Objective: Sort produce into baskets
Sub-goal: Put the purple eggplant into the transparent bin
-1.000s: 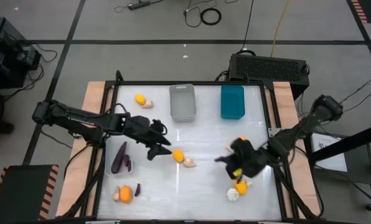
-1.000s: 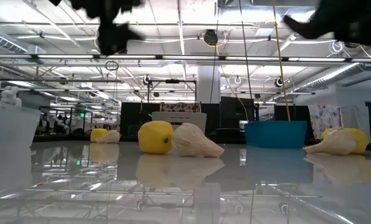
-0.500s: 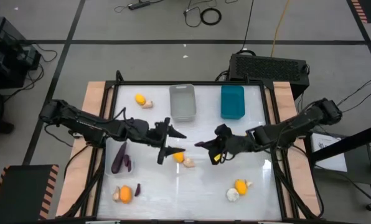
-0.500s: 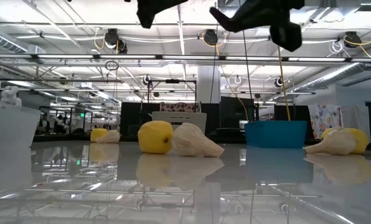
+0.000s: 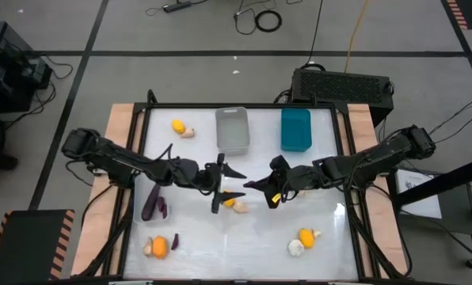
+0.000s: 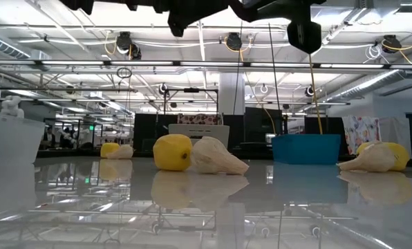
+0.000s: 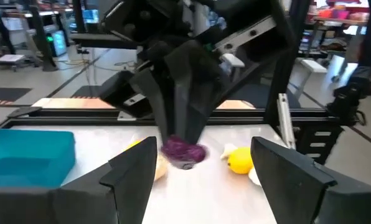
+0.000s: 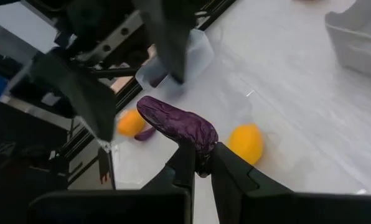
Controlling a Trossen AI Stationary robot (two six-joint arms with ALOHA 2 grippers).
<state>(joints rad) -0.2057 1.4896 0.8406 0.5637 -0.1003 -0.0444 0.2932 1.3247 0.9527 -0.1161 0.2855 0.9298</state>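
My right gripper (image 5: 252,187) hangs over the table's middle, shut on a dark purple eggplant (image 8: 176,124). My left gripper (image 5: 234,183) faces it, open. In the left wrist view its fingers stand on either side of the eggplant (image 7: 184,151) without touching it. A yellow fruit (image 5: 229,199) and a garlic bulb (image 5: 241,207) lie on the table below. The light grey basket (image 5: 233,131) and the teal basket (image 5: 295,129) stand at the far edge. The clear basket (image 5: 141,207) at the left holds two eggplants (image 5: 151,200). My right gripper pinches the eggplant near one end (image 8: 201,144) between its two fingers. The fingers come roughly level from the table's right. The rest of the eggplant sticks out past the fingertips toward my left gripper, lifted clear of the table.
A yellow fruit (image 5: 177,125) and a garlic bulb (image 5: 189,132) lie at the far left. An orange fruit (image 5: 159,246), a garlic bulb (image 5: 148,249) and a small eggplant (image 5: 174,241) lie near left. A yellow fruit (image 5: 306,237) and garlic (image 5: 296,248) lie near right.
My right gripper has risen from the near right, beside the yellow fruit there, and gone toward the table's left to the middle. My left gripper has gone toward the table's right and now faces it, fingers open around the eggplant.
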